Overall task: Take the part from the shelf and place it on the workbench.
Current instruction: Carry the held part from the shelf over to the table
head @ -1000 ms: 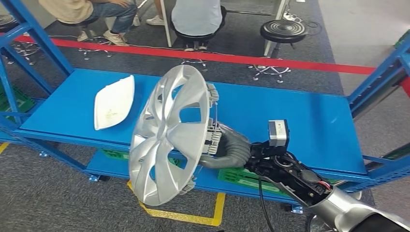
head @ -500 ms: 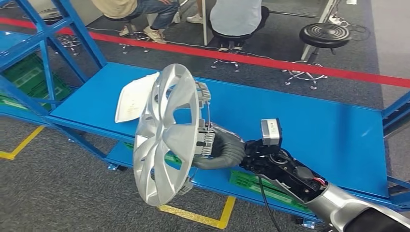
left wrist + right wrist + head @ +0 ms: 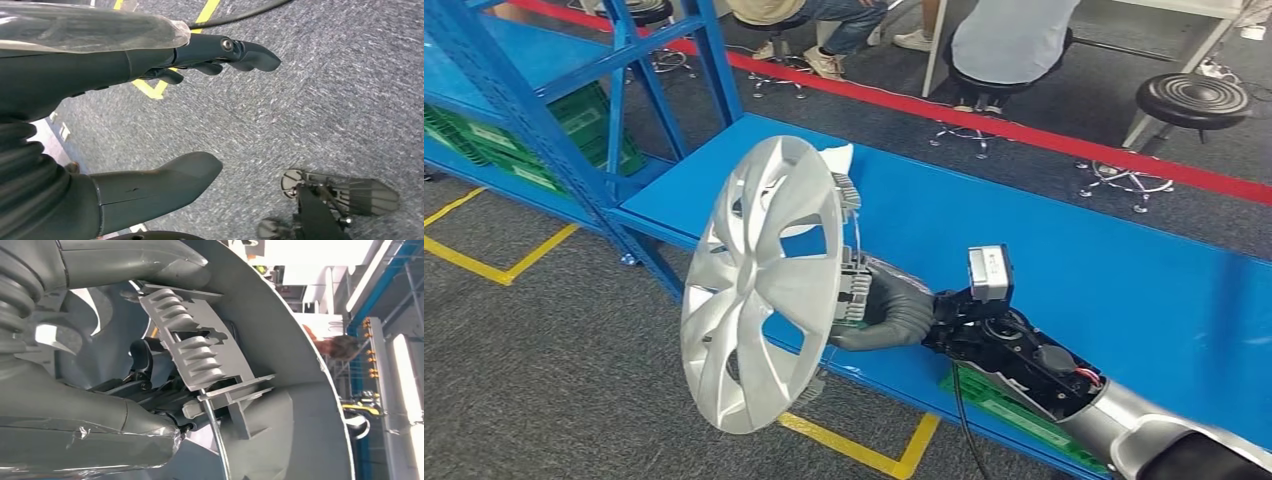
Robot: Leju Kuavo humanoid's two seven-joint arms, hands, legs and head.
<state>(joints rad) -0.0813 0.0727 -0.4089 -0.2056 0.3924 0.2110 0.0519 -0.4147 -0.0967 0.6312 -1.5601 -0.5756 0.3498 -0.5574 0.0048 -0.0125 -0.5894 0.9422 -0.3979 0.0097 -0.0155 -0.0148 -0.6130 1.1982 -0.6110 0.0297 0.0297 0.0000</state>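
Silver plastic wheel cover [image 3: 766, 285] is held on edge in the right hand [image 3: 887, 312], which grips it from the back at the rim's 3 o'clock side; the fingers [image 3: 145, 357] are closed around the clip ribs and wire ring on the inner face. In the head view the disc stands nearly vertical, tilted slightly, with its longest visible span running from 1 o'clock down to 7 o'clock and its spoked outer face pointing toward 9 o'clock, away from the hand. The cover hangs over the near edge of the blue tabletop [image 3: 1064, 255], with its lower half above the grey carpet and a yellow floor marking [image 3: 864, 450]. A white moulded piece [image 3: 824, 165] lies on the tabletop behind the cover's upper rim. The left hand [image 3: 150, 125] hangs above the carpet, its fingers [image 3: 235, 52] spread wide and holding nothing.
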